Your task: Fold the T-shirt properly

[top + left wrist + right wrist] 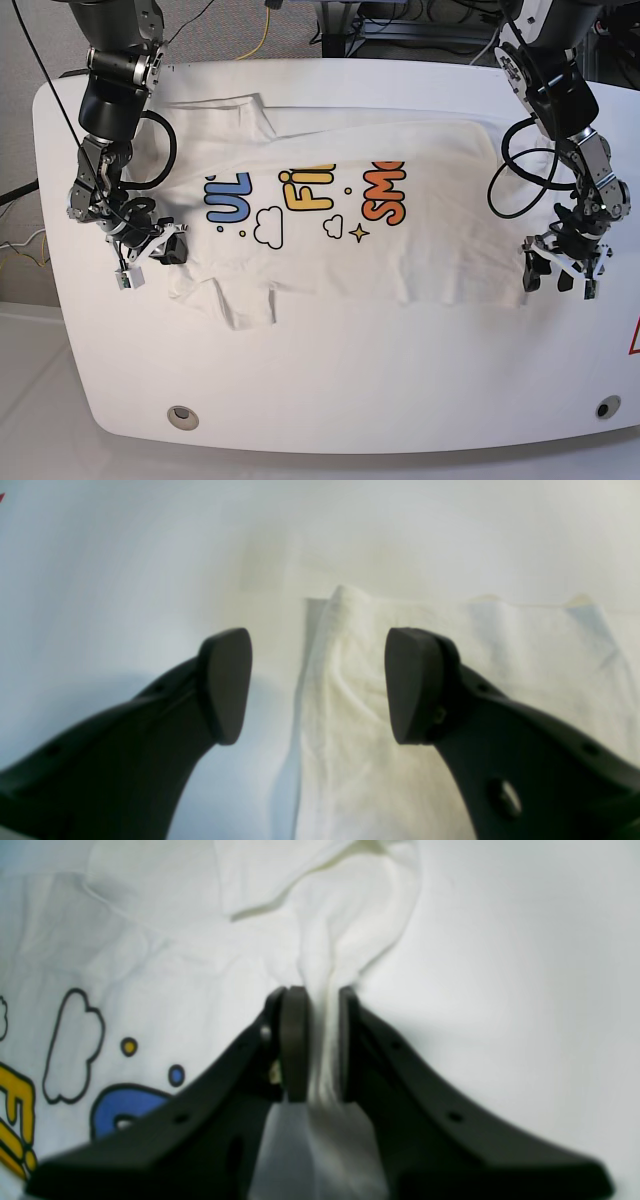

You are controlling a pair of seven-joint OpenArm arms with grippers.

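Note:
The white T-shirt (430, 260) lies print-up across the table, its far side folded over so the blue, yellow and orange letters are partly covered. In the base view my right gripper (168, 250) is at the shirt's left end, near a sleeve. The right wrist view shows this gripper (320, 1045) shut on a bunched ridge of white T-shirt (200, 965) fabric. My left gripper (558, 270) hovers at the shirt's right edge. In the left wrist view it (320, 690) stands open, fingers wide apart over the T-shirt (350, 760) edge, holding nothing.
The white table (330, 370) has a rounded front edge, with a round fitting (181, 415) at the front left and another (600, 408) at the front right. Cables and equipment sit behind the table's back edge. A red mark (632, 340) shows at the right edge.

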